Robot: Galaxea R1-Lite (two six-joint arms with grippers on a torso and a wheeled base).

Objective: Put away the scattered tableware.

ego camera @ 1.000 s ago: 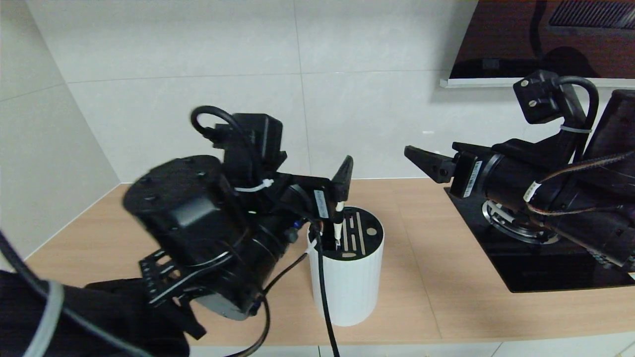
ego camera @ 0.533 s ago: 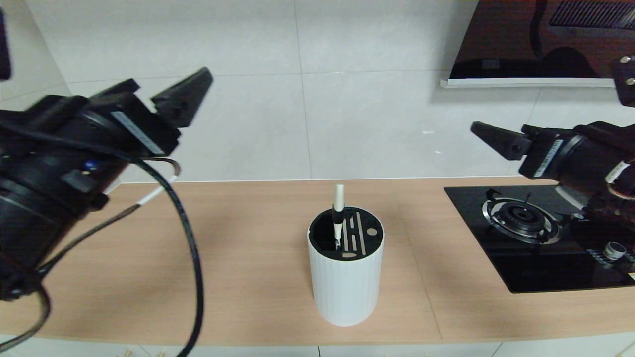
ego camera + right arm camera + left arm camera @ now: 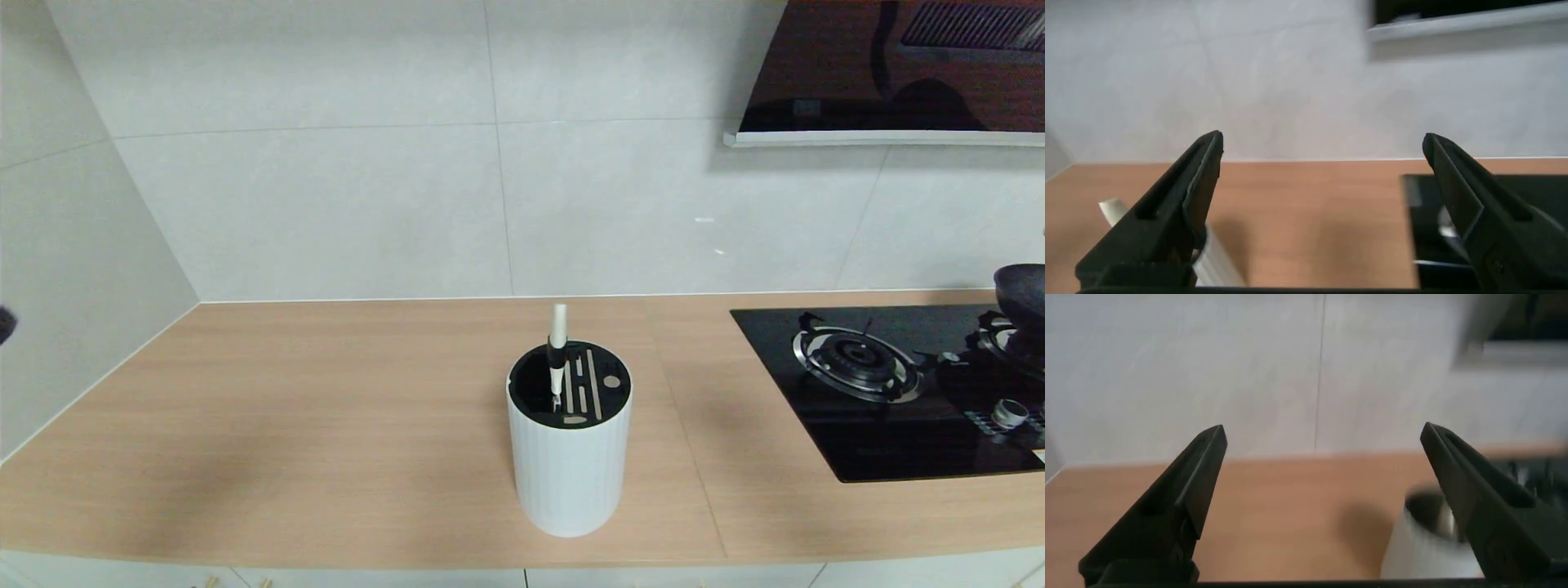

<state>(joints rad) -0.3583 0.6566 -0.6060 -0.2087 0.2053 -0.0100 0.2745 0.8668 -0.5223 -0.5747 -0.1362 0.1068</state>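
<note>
The left gripper has its two black, wedge-shaped fingers spread wide with nothing between them. It hangs above the pale, matte wood-grain countertop, which meets a wall of large, smooth white tiles.

Near the middle of the counter stands a tall white cylindrical utensil holder with fine vertical ribs. Its flat black top has a deep open well on its left half and narrow straight slots plus a small round hole on its right. A slim utensil with a cream handle and a black collar stands upright in it, at the edge of the well just beside the slots; its working end is hidden inside.

Further right, a glossy black glass hob is set into the counter. It carries a round metal gas burner with a pronged grate and a small silver knob. A dark rounded pot shows at the far edge, under a shiny dark slanted hood.

The right gripper is likewise splayed wide and empty, facing the counter between holder and hob.
</note>
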